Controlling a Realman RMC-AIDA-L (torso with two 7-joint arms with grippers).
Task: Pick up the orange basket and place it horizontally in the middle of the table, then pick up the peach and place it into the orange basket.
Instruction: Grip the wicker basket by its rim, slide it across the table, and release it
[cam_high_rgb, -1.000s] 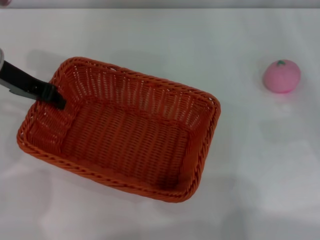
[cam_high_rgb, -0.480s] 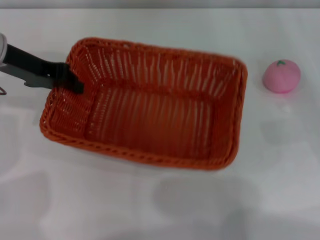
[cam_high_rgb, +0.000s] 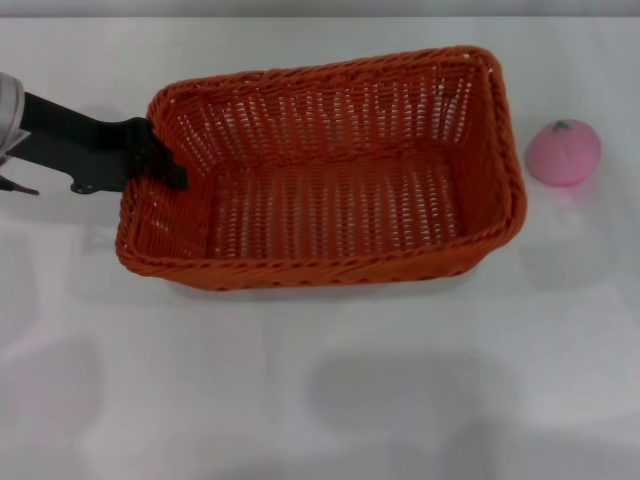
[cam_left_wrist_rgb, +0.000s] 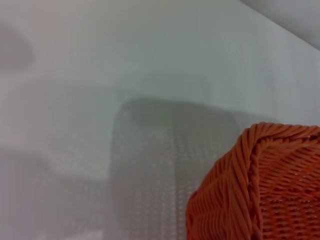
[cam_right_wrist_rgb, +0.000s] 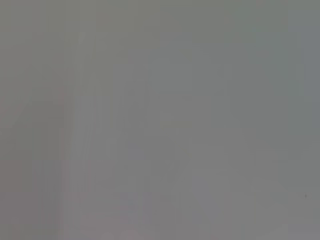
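The left gripper (cam_high_rgb: 165, 168) has its jaws closed tight over the left short rim of the orange basket (cam_high_rgb: 330, 170), which is held above the table (cam_high_rgb: 300, 400); the peach (cam_high_rgb: 564, 152) sits just right of it

Left arm: reaches in from the left edge of the head view, left gripper (cam_high_rgb: 160, 165) clamped over the short left rim of the orange basket (cam_high_rgb: 330, 170). Right arm: not visible in any view.

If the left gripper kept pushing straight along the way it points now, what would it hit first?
The left gripper is clamped on the left end rim of the orange basket and points steeply down and right into its hollow. Straight on, it would probably meet the basket's floor near its left end first; the peach lies beyond the basket, though depth is unclear.
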